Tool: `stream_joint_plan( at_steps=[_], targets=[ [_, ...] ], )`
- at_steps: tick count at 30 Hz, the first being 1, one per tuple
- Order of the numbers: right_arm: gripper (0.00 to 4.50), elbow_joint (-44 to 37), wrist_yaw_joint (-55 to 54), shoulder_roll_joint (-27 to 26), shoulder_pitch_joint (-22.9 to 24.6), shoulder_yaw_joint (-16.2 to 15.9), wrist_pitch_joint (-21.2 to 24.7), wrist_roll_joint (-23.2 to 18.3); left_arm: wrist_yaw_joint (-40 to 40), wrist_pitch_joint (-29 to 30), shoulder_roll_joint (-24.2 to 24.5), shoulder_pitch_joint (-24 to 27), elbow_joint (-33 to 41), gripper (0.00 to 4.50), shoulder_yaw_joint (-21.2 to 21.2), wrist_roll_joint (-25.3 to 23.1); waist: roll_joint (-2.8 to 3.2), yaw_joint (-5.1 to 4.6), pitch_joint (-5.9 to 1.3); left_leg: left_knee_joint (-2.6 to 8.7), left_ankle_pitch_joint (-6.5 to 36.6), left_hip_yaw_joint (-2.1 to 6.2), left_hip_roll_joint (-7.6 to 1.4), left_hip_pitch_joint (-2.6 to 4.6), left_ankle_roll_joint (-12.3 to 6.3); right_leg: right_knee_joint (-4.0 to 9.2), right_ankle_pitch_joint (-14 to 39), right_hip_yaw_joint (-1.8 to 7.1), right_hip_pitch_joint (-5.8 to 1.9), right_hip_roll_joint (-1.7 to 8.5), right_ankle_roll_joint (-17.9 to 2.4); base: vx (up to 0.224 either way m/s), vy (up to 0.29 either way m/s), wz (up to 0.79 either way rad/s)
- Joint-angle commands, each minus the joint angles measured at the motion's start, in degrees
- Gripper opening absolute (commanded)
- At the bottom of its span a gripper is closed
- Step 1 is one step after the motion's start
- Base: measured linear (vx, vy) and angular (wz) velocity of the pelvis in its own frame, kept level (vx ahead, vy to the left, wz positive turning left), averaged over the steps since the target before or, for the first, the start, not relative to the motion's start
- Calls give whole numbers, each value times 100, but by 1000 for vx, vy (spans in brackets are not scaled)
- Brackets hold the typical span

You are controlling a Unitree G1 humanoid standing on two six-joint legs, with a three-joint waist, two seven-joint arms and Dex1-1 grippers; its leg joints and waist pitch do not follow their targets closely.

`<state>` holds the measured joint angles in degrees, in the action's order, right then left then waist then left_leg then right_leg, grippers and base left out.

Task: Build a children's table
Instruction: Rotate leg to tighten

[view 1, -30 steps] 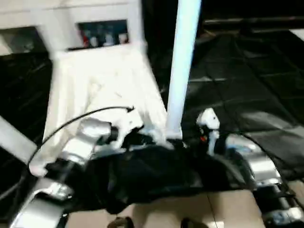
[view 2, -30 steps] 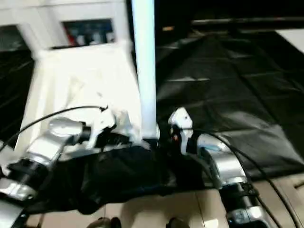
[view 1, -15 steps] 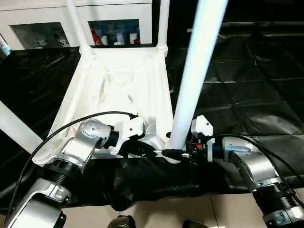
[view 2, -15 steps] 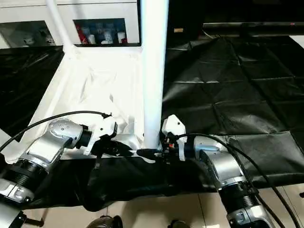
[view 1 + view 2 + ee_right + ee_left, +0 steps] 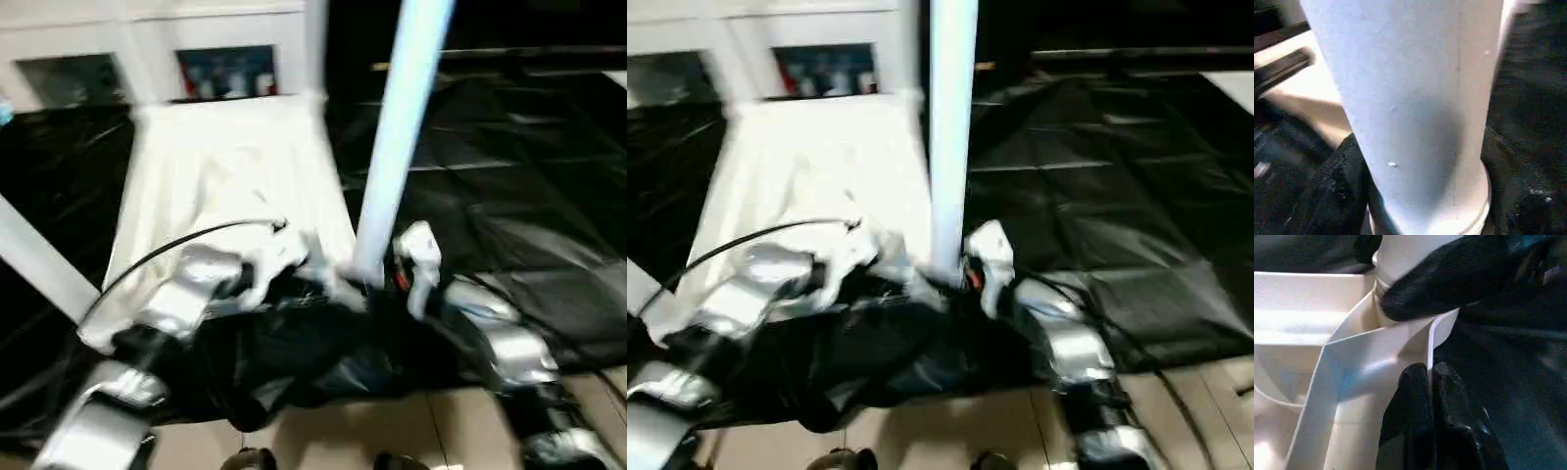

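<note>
Tabletop [image 5: 225,166] rim is pinched by the closed left gripper [image 5: 1430,382]. Leg [image 5: 397,147] base is clasped by the right gripper [image 5: 387,284]; the leg should be kept upright and pressed straight into the corner socket.

The tabletop [image 5: 230,166] and the upright leg [image 5: 1410,98] look like smooth white plastic with a soft sheen. The black sheet [image 5: 1097,176] under them is thin, crinkled, glossy plastic film. The forearms [image 5: 500,343] are brushed silver metal. The left gripper's fingers [image 5: 1449,421] look matt black, slightly rubbery.

White tabletop [image 5: 230,162] upside down on black sheet; white leg [image 5: 397,137] upright in near-right corner socket.
</note>
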<state>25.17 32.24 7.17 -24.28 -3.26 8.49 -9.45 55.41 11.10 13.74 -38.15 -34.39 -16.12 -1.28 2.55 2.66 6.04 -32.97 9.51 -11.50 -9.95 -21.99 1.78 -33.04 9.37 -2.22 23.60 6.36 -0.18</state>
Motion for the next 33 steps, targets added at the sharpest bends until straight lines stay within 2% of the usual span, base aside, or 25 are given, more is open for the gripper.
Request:
stream_joint_plan(
  at_steps=[1, 3, 6, 8, 9, 11, 12, 13, 15, 16, 17, 18, 19, 20, 21, 23, 24, 27, 30, 32, 33],
  targets=[
    [270, 396, -471, -156, 98, -74, 221, 184, -648, 105, -189, -99, -185, 0, 187, -5, -48, -13, -355, 497, 2266, 161, -237, 147, 106, 489, 2795, 146, -134, 207, -869, 0, 0, 0],
    [270, 548, -797, -352, 38, -63, 193, 264, -905, 144, -380, -186, -281, 0, 235, -11, -45, -29, -362, 497, 2264, 168, -234, 145, 95, 514, 2858, 133, -133, 207, -805, 0, 0, 0],
    [270, 558, -610, -627, 21, -290, -38, 319, -946, 125, -627, -255, -322, 0, 232, 24, -49, -42, -357, 504, 2323, 169, -225, 132, 31, 531, 2891, 130, -124, 199, -749, 0, 0, 0],
    [326, 508, -401, -647, 21, -338, -115, 246, -763, 98, -629, -235, -268, 0, 175, 62, -52, -42, -357, 507, 2344, 166, -232, 137, -7, 534, 2840, 136, -118, 193, -748, 0, 0, 0],
    [340, 449, -143, -579, 26, -436, -229, 244, -463, 46, -573, -171, -166, 0, 77, 101, -29, -38, -376, 509, 2305, 169, -236, 121, -16, 522, 2736, 134, -141, 197, -777, 0, 0, 0],
    [345, 322, 222, -431, 50, -565, -328, 247, -100, 35, -472, -53, 15, 0, -23, 168, -35, -33, -387, 510, 2226, 169, -241, 101, -47, 498, 2555, 136, -162, 196, -822, 0, 0, 0],
    [353, 238, 387, -356, 68, -605, -315, 203, 22, 47, -426, -2, 88, 0, -49, 199, -26, -37, -390, 507, 2087, 158, -253, 78, -118, 461, 2185, 143, -181, 189, -947, 0, 0, 0],
    [367, 144, 576, -263, 86, -652, -309, 162, 149, 37, -369, 44, 149, 0, -85, 216, -31, -37, -396, 503, 2046, 159, -252, 72, -141, 446, 2101, 140, -194, 187, -989, 0, 0, 0],
    [367, 23, 808, -135, 115, -713, -308, 122, 312, 18, -287, 104, 221, 0, -129, 237, -17, -31, -416, 480, 1846, 143, -256, 79, -231, 414, 1772, 145, -210, 187, -1121, 0, 0, 0],
    [367, -42, 945, -58, 131, -750, -320, 107, 408, 2, -237, 137, 256, 0, -156, 245, -18, -37, -433, 455, 1641, 127, -245, 61, -324, 384, 1562, 147, -227, 193, -1220, 0, 0, 0],
    [367, -273, 1460, 283, 188, -831, -312, 39, 729, -49, -34, 232, 353, 0, -240, 253, -11, -38, -439, 448, 1569, 127, -241, 52, -352, 373, 1501, 141, -243, 195, -1242, 0, 0, 0],
    [367, -289, 1502, 307, 192, -834, -312, 34, 754, -53, -19, 238, 359, 0, -246, 250, -11, -27, -453, 429, 1415, 130, -251, 44, -446, 348, 1288, 132, -272, 188, -1283, 0, 0, 0],
    [367, -356, 1686, 410, 210, -847, -310, 12, 861, -70, 46, 264, 383, 0, -268, 237, -4, -24, -448, 421, 1387, 114, -254, 53, -499, 350, 1212, 138, -254, 180, -1301, 58, -4, 3],
    [367, -473, 2000, 608, 234, -855, -274, -33, 1135, -109, 178, 317, 449, 0, -306, 261, 0, -19, -473, 395, 1250, 103, -260, 75, -581, 316, 960, 137, -250, 170, -1401, 58, -4, 3],
    [367, -539, 2199, 719, 249, -838, -238, -62, 1330, -94, 263, 363, 533, 0, -320, 288, -2, -22, -493, 379, 1099, 109, -256, 56, -634, 283, 761, 127, -277, 167, -1458, 53, -4, 3],
    [367, -617, 2496, 934, 265, -824, -254, -64, 1665, -124, 434, 440, 669, 0, -353, 325, 9, 22, -509, 331, 660, 83, -263, 54, -860, 205, 138, 107, -271, 144, -1664, 27, -3, 1],
    [367, -634, 2587, 998, 267, -821, -245, -78, 1778, -122, 489, 462, 708, 0, -366, 358, 17, 46, -508, 323, 642, 76, -272, 57, -912, 203, 114, 105, -260, 154, -1699, 0, 0, 0],
    [367, -684, 2831, 1153, 259, -811, -192, -147, 2095, -120, 638, 519, 818, 0, -399, 457, 25, 95, -490, 341, 788, 71, -284, 79, -867, 223, 397, 104, -245, 157, -1701, 0, 0, 0],
    [367, -706, 2965, 1219, 236, -813, -108, -208, 2207, -131, 696, 525, 833, 0, -411, 476, 24, 118, -456, 392, 1212, 78, -304, 108, -613, 276, 951, 125, -219, 160, -1607, 0, 0, 0],
    [367, -721, 3052, 1274, 218, -858, -63, -258, 2262, -144, 744, 525, 839, 0, -428, 490, 27, 117, -448, 412, 1357, 83, -304, 105, -510, 292, 1144, 136, -223, 166, -1546, 0, 0, 0],
    [344, -732, 3109, 1291, 212, -867, -37, -266, 2288, -146, 759, 529, 847, 0, -423, 491, 30, 120, -446, 418, 1387, 86, -306, 109, -477, 296, 1196, 137, -220, 168, -1526, 0, 0, 0]
  ],
)
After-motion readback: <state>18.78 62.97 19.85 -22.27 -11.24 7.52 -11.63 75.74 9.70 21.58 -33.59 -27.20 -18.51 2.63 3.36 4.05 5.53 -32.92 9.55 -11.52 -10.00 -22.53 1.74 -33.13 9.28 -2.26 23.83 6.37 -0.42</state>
